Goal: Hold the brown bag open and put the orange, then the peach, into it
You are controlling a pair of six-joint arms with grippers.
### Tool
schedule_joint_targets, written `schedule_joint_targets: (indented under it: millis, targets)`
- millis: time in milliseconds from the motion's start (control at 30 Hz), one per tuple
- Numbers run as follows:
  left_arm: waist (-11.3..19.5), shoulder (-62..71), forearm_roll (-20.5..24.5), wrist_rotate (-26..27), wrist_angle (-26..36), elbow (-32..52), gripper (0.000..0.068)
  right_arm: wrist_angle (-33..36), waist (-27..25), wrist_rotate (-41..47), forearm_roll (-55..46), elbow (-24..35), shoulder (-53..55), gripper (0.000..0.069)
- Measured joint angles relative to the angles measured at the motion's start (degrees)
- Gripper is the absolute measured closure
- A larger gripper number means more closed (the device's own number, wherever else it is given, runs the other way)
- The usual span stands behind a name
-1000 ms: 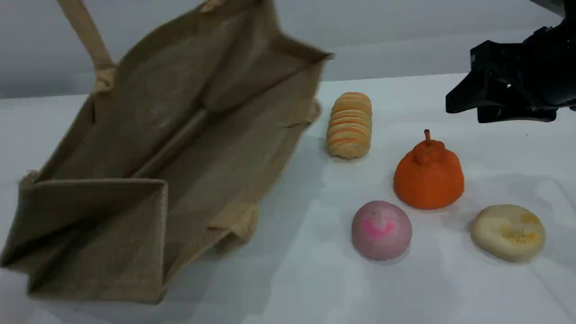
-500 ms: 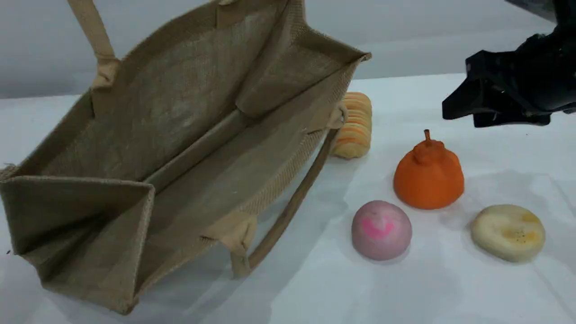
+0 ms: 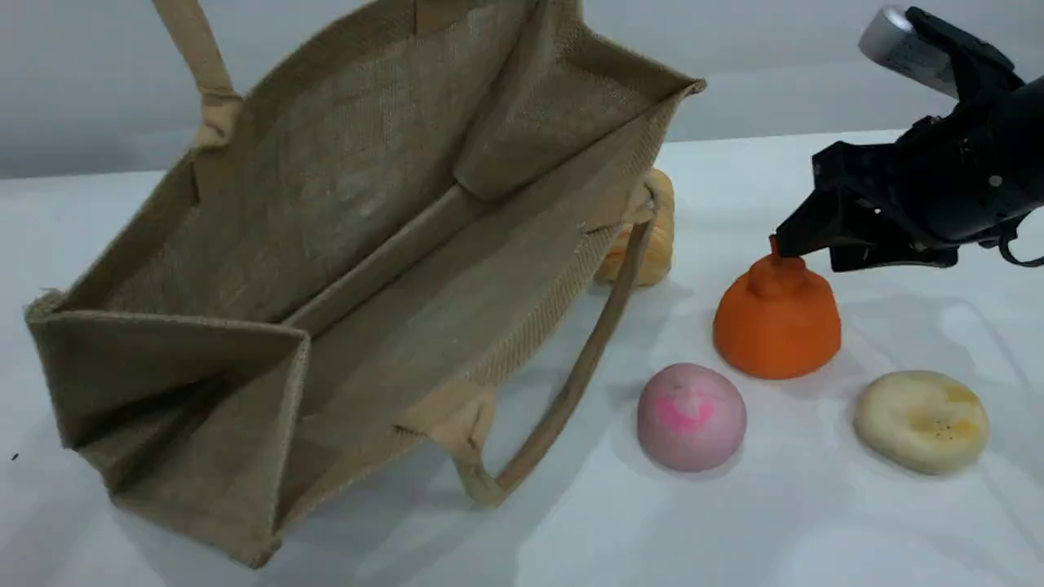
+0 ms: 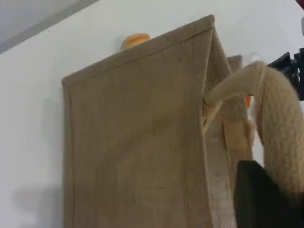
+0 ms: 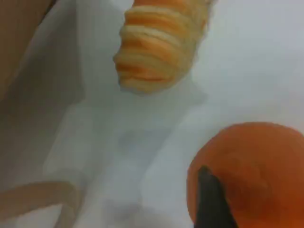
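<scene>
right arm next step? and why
Probably lower the right gripper straight down over the orange and close. Its jaws are open and its tip sits right at the orange's stem, but nothing is gripped yet. The left gripper is shut on a handle, holding the brown bag open with its mouth facing the fruit. The peach waits its turn.

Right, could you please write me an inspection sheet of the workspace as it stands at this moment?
Surface: white table, bare between items.
Job's things: brown bag open, far handle lifted; near handle hanging loose. Orange and peach on the table, outside the bag.
Clutter: striped roll partly behind the bag; cream disc near the right edge.
Grippers: left gripper shut on the far handle; right gripper open, right over the orange's top.
Cables: a black one looping at the right arm.
Surroundings: plain grey wall.
</scene>
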Motion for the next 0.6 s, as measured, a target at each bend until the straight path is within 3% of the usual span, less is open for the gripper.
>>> schedule_joint_targets:
  millis: [267,433,600]
  targets:
    - [0.0,0.0,0.0,0.0,0.0,0.0,0.061,0.15,0.0,0.05,-0.02,-1.61,0.62,0.0339]
    - [0.0,0.0,0.0,-0.05,0.0,0.0,0.061,4.56,0.22,0.05,-0.02,-1.66,1.63,0.0339]
    - [0.0,0.0,0.16,-0.22,0.05,0.0,0.061,3.34,3.04,0.05,-0.02,-1.66,1.63,0.0339]
